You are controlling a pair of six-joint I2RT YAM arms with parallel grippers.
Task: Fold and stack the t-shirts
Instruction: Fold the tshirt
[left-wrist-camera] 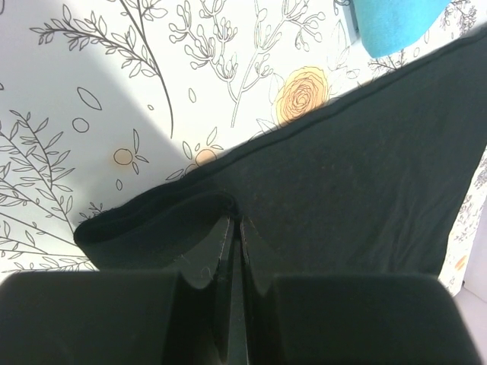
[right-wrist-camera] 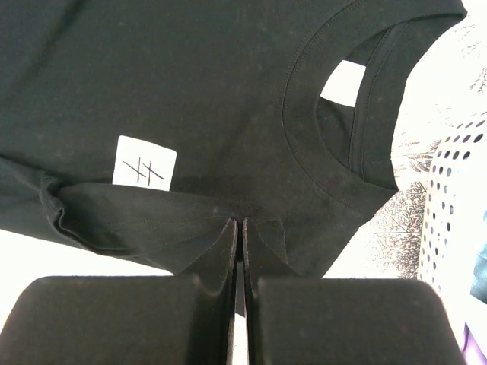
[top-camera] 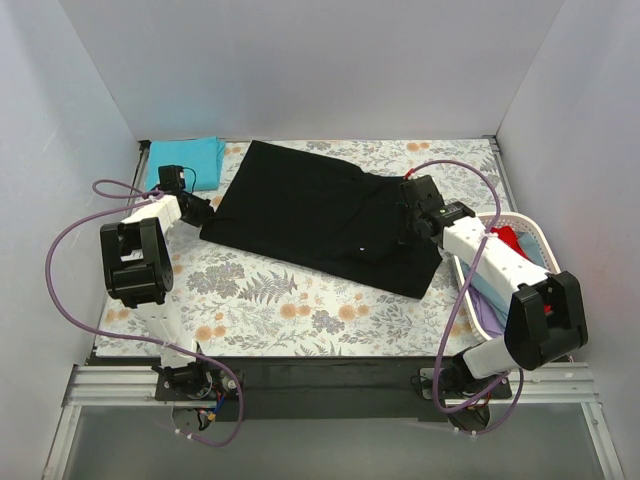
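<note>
Top external – basket [top-camera: 528,226] holds red t-shirt [top-camera: 506,237] + light-blue t-shirt [top-camera: 487,291].

Left claw [left-wrist-camera: 237,226] clamped tight on the edge of the black t-shirt [left-wrist-camera: 358,182], floral tabletop [left-wrist-camera: 84,129] beyond, teal t-shirt [left-wrist-camera: 396,23] peeking top right.

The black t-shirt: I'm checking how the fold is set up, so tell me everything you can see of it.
The soft black cloth t-shirt lies spread, slightly skewed, on the floral table covering. It has a round ribbed collar, a white neck label and a small white tag with crossed lines. The left hand is shut on its left edge, the right hand on a fold near the collar.
</note>
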